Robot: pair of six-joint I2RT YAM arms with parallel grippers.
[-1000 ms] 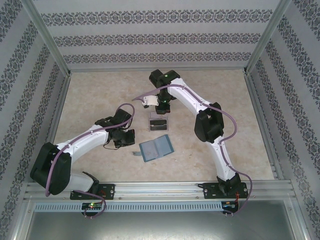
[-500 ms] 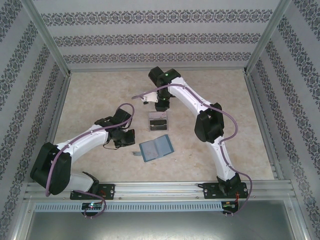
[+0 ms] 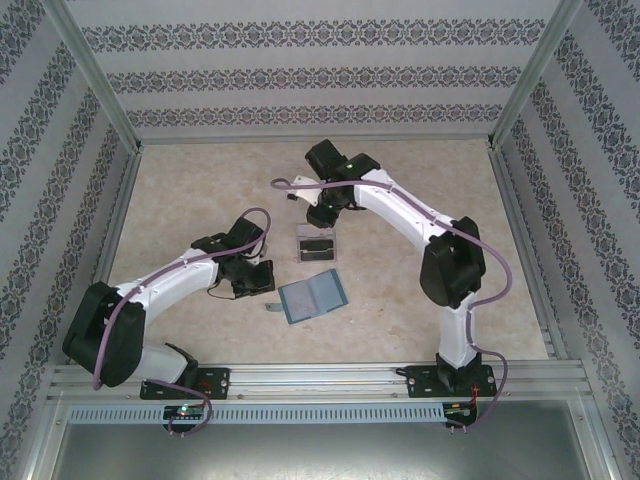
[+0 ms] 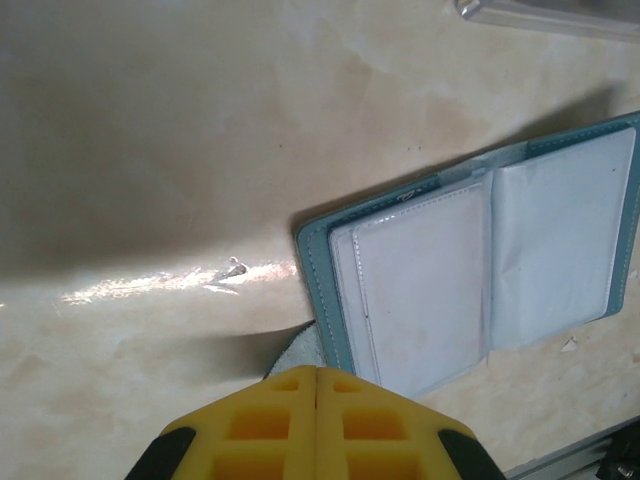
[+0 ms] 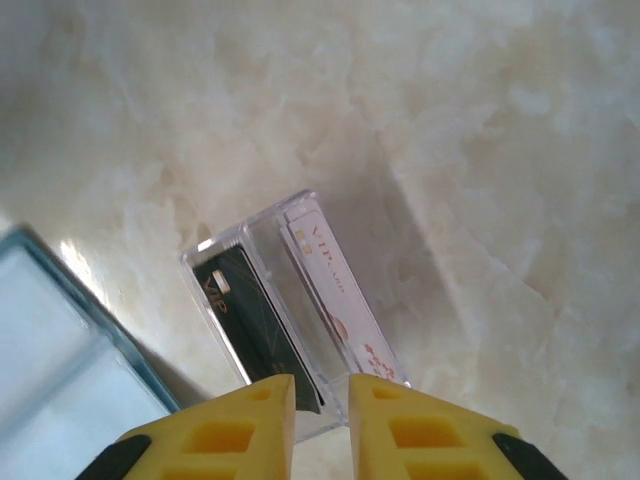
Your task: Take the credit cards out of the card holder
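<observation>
Pincer, left [image 4: 316, 385]: closed on nothing, at the card holder's left edge.
Card holder [image 4: 480, 250]: lying open on the tabletop [image 3: 200, 190]; looks emptied, though glare leaves doubt.
Credit cards [image 5: 250, 325]: out, lying just beyond the holder.
Pincer, right [image 5: 322, 405]: narrowly parted, empty, over the cards.
Progress: removal seems done; little left.

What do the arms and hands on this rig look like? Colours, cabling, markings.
Both left arm and right arm have white link shells, black joint housings and a lilac cable looped alongside. A green light glows on the right arm's wrist. The left hand and right hand have yellow moulded fingers with square recesses, black behind.
</observation>
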